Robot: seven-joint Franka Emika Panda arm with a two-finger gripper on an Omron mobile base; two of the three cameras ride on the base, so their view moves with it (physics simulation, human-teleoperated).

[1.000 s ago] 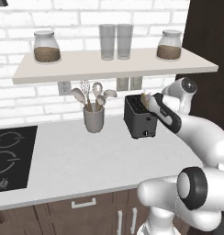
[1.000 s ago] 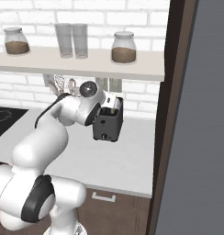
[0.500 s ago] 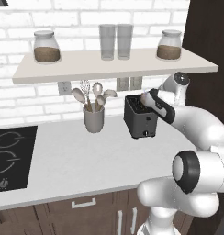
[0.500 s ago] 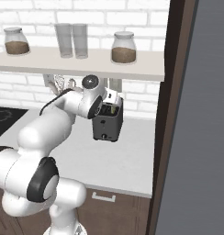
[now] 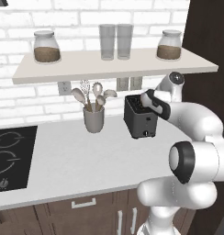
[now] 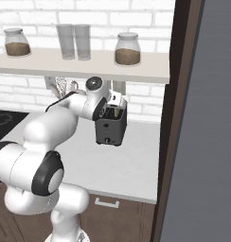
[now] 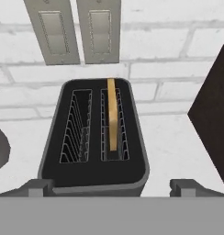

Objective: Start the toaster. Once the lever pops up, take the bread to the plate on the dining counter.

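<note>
The black toaster (image 5: 140, 118) stands on the pale worktop (image 5: 77, 160) against the brick wall, also seen from the right (image 6: 111, 126). A pale knob (image 5: 147, 133) marks its narrow front face; I cannot make out the lever there. The bread (image 7: 112, 114), a thin golden slice, stands upright in the right-hand slot of the toaster (image 7: 93, 174). My gripper (image 7: 111, 186) hovers just above the toaster's top, open, with its fingertips spread wider than the toaster and nothing between them. From the left base view the gripper (image 5: 143, 101) sits over the toaster's right top edge. The plate and the dining counter are out of view.
A grey utensil crock (image 5: 94, 120) stands left of the toaster, and a black hob (image 5: 8, 158) lies at the far left. A shelf (image 5: 109, 62) with jars and glasses hangs low overhead. A dark tall cabinet (image 6: 176, 118) closes in on the right. Wall switches (image 7: 54, 27) sit behind the toaster.
The arm's elbow has swung up and to the right while the hand stayed above the toaster. The jaws have stayed open.
</note>
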